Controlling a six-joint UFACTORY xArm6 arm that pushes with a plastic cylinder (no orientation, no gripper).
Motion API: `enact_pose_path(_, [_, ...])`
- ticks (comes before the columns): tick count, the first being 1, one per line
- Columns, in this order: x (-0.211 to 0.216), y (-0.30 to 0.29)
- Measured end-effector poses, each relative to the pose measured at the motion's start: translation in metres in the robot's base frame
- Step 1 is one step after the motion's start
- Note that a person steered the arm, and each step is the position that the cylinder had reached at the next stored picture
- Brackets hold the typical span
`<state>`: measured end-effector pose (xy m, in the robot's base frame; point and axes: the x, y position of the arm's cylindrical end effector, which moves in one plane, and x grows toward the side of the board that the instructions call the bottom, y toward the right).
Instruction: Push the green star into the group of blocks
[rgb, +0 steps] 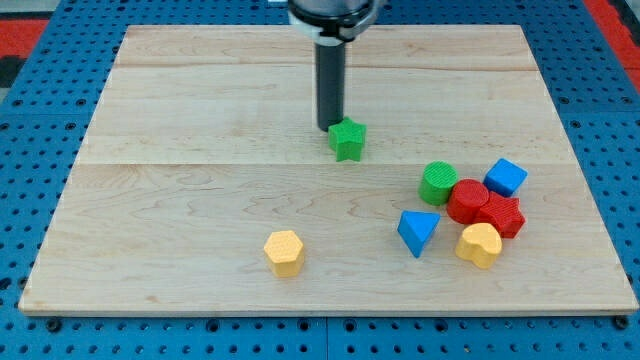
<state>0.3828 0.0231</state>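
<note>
The green star (348, 139) lies on the wooden board (180, 150), a little above the middle. My tip (330, 126) stands right at the star's upper left edge, touching or nearly touching it. The group of blocks sits at the view's lower right: a green cylinder (437, 183), a blue cube (506, 177), a red cylinder (467, 201), a red star-shaped block (501, 215), a yellow heart-shaped block (480, 244) and a blue triangular block (417, 231). The star lies apart from the group, up and to its left.
A yellow hexagonal block (285, 252) lies alone near the board's bottom edge, left of the group. A blue perforated table (40, 130) surrounds the board.
</note>
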Motion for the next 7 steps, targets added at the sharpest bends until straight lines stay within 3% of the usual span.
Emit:
enact_pose_path(1, [0.049,0.005])
enact_pose_path(3, [0.09,0.059])
enact_pose_path(5, [0.126,-0.01])
enact_pose_path(7, [0.162,0.056])
